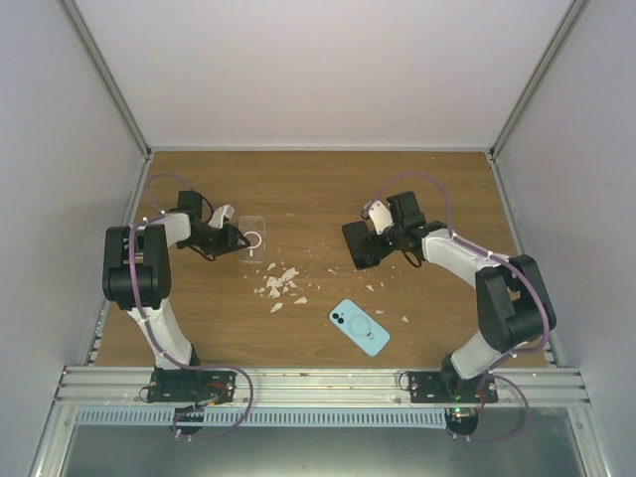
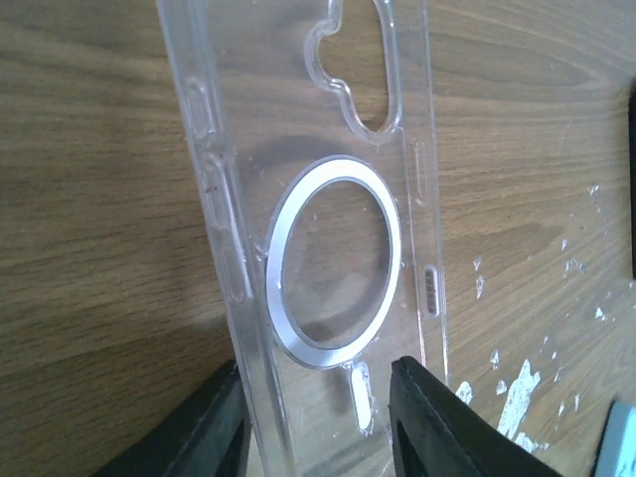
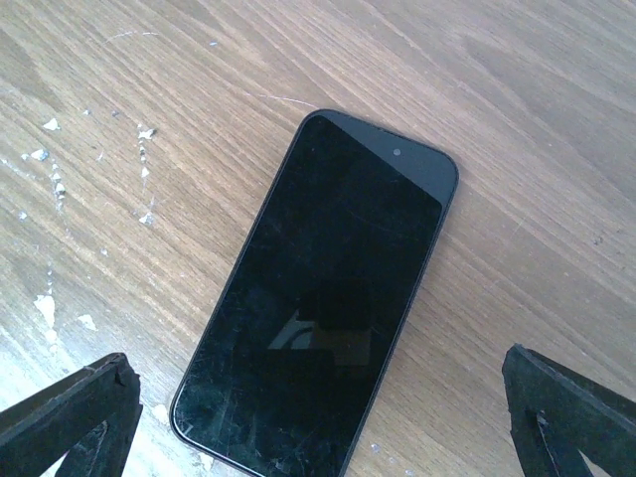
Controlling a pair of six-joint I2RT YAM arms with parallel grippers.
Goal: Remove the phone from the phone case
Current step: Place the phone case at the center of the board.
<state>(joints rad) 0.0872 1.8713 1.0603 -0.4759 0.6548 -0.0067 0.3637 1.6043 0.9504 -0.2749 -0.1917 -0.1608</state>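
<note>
The clear phone case [image 1: 254, 238] with a silver ring lies empty on the wooden table at mid left. In the left wrist view the case [image 2: 328, 149] fills the middle. My left gripper [image 1: 231, 238] [image 2: 318, 437] sits at the case's near end with its jaws apart; the left finger [image 2: 209, 427] is at the case's side wall and the right finger [image 2: 437, 417] is over the case. The black phone [image 1: 358, 246] [image 3: 318, 308] lies screen up on the table, out of the case. My right gripper [image 1: 372, 237] [image 3: 318, 422] is wide open just above it.
A light blue phone [image 1: 359, 327] lies face down nearer the front, its corner showing in the left wrist view [image 2: 621, 437]. White scraps [image 1: 280, 285] are scattered between the arms and show in both wrist views [image 2: 517, 383] [image 3: 45, 308]. White walls enclose the table.
</note>
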